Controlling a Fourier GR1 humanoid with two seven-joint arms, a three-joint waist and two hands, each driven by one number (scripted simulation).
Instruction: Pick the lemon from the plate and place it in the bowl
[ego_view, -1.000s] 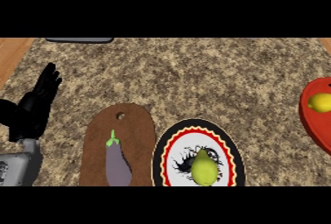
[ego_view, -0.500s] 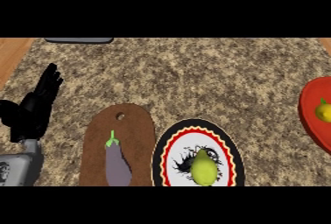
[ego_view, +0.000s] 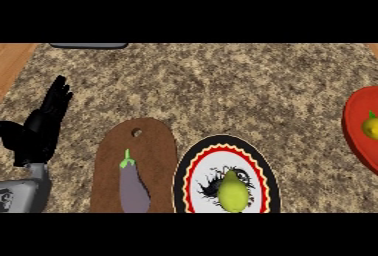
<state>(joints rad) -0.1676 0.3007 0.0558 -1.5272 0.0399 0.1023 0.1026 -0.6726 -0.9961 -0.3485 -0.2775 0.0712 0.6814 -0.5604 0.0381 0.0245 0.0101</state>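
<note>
A yellow-green pear (ego_view: 232, 193) lies on a round plate (ego_view: 198, 172) with a black rim and a red-and-yellow zigzag border, at the bottom centre of the head view. At the right edge a red bowl (ego_view: 356, 126) shows in part, with a small yellow fruit (ego_view: 369, 126) inside it. My left hand (ego_view: 40, 129) rests open at the left, fingers straight and pointing up, well away from the plate. The right hand does not show.
A brown wooden cutting board (ego_view: 151, 150) lies just left of the plate with a purple eggplant (ego_view: 133, 187) on it. A dark grey object (ego_view: 88, 45) sits at the counter's far edge. Wooden floor shows past the counter's left edge.
The whole scene has barely moved in the view; about as much of the red bowl shows at the right edge. The left hand keeps its pose and the pear stays on the plate.
</note>
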